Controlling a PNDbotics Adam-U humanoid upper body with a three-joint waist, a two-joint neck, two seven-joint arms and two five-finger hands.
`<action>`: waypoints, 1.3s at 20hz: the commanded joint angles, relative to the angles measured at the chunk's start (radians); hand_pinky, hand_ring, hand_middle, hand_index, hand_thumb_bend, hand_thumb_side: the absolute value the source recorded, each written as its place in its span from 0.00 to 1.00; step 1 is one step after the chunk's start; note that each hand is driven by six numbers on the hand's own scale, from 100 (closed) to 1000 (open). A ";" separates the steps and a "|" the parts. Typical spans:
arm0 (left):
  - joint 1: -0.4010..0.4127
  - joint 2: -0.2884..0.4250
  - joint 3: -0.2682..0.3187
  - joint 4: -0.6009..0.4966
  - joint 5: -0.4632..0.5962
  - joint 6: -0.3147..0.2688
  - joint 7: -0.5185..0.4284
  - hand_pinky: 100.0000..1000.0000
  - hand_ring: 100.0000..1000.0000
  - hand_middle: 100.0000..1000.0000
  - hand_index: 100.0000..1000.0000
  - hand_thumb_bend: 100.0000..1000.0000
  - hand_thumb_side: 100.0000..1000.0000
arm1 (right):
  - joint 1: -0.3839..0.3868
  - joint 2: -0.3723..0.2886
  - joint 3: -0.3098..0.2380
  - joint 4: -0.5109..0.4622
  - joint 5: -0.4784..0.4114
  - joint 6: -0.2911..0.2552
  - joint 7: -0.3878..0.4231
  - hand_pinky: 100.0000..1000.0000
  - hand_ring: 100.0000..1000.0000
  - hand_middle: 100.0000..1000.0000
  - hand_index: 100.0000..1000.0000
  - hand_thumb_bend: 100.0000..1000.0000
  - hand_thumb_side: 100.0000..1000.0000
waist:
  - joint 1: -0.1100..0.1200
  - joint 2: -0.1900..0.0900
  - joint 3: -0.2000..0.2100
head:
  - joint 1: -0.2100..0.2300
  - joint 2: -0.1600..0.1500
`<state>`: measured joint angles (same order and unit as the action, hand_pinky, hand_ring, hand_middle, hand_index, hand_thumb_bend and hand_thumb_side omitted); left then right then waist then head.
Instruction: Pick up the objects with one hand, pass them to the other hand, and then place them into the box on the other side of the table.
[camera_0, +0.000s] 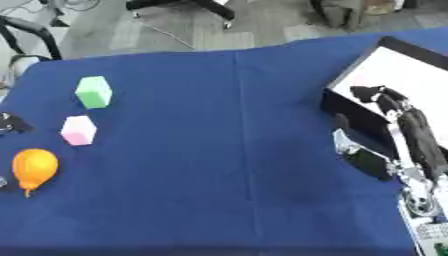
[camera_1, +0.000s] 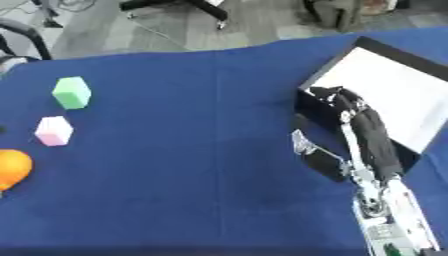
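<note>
Three objects lie on the left of the blue table: a green block (camera_0: 94, 92), a pink block (camera_0: 78, 130) in front of it, and an orange pear-shaped object (camera_0: 34, 169) nearest the front. A black box with a white floor (camera_1: 395, 87) stands at the right edge. My right hand (camera_1: 367, 131) reaches up from the lower right, its fingers stretched over the box's near wall (camera_1: 308, 104) with the tips bent above the white floor; it holds nothing. At the left edge, beside the pink block, only a dark bit of my left hand (camera_0: 10, 123) shows.
The blue cloth (camera_0: 227, 150) covers the table, with open cloth between the objects and the box. Beyond the far edge are a grey floor, chair legs and a black frame at the upper left.
</note>
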<state>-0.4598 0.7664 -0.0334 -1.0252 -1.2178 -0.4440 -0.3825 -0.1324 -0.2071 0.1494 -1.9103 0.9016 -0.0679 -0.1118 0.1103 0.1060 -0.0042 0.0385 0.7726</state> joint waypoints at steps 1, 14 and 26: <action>-0.016 0.015 0.021 0.013 -0.022 0.022 0.059 0.77 0.72 0.72 0.90 0.77 0.33 | -0.009 -0.005 0.000 -0.018 -0.006 -0.002 0.001 0.78 0.69 0.65 0.79 0.00 0.36 | -0.003 -0.007 0.001 | 0.007 -0.003; -0.005 -0.025 0.023 0.060 -0.047 0.063 0.286 0.65 0.50 0.48 0.67 0.38 0.27 | -0.008 -0.002 -0.001 -0.018 -0.012 -0.003 0.000 0.78 0.69 0.65 0.79 0.00 0.36 | -0.006 -0.003 0.000 | 0.018 -0.003; 0.056 0.006 0.095 -0.150 0.227 0.064 0.277 0.53 0.36 0.33 0.46 0.00 0.17 | -0.008 -0.002 -0.005 -0.017 -0.012 -0.002 -0.003 0.78 0.69 0.65 0.79 0.00 0.36 | -0.004 -0.003 0.006 | 0.004 -0.003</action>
<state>-0.3945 0.7145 0.0334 -1.1238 -1.0371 -0.3784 -0.0957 -0.1323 -0.2065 0.1487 -1.9104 0.8931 -0.0682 -0.1124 0.1068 0.1121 0.0010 0.0462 0.7726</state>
